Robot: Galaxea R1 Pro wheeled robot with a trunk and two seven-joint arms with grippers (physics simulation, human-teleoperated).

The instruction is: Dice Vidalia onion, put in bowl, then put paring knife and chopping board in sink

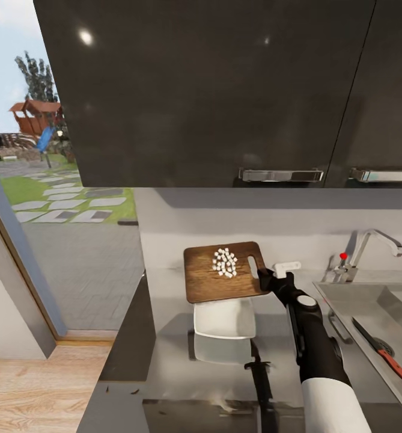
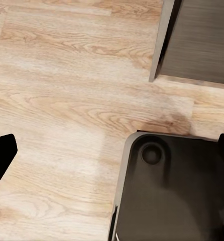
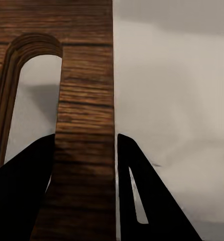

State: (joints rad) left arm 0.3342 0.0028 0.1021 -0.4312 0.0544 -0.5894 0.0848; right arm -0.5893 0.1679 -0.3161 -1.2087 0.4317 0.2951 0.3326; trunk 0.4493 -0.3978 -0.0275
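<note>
At the grey countertop (image 1: pixel 176 343), the sink (image 1: pixel 369 313) holds the knife (image 1: pixel 384 352). The right gripper (image 1: pixel 265 278) clamps the board (image 1: pixel 222 273) by its slotted end, raised above the white bowl (image 1: pixel 225 319), diced onion (image 1: pixel 225 263) heaped on top. The left gripper (image 2: pixel 112 165) hangs parted over wood floor (image 2: pixel 67 100).

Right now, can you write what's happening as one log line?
right gripper: holding board above bowl | onion bits: on board | knife: in sink

Daylit and soft-edged; two glare spots on the upper cabinet (image 1: pixel 213 90) (glossy), countertop (image 1: pixel 182 373) mirroring the bowl (image 1: pixel 225 319)
</note>
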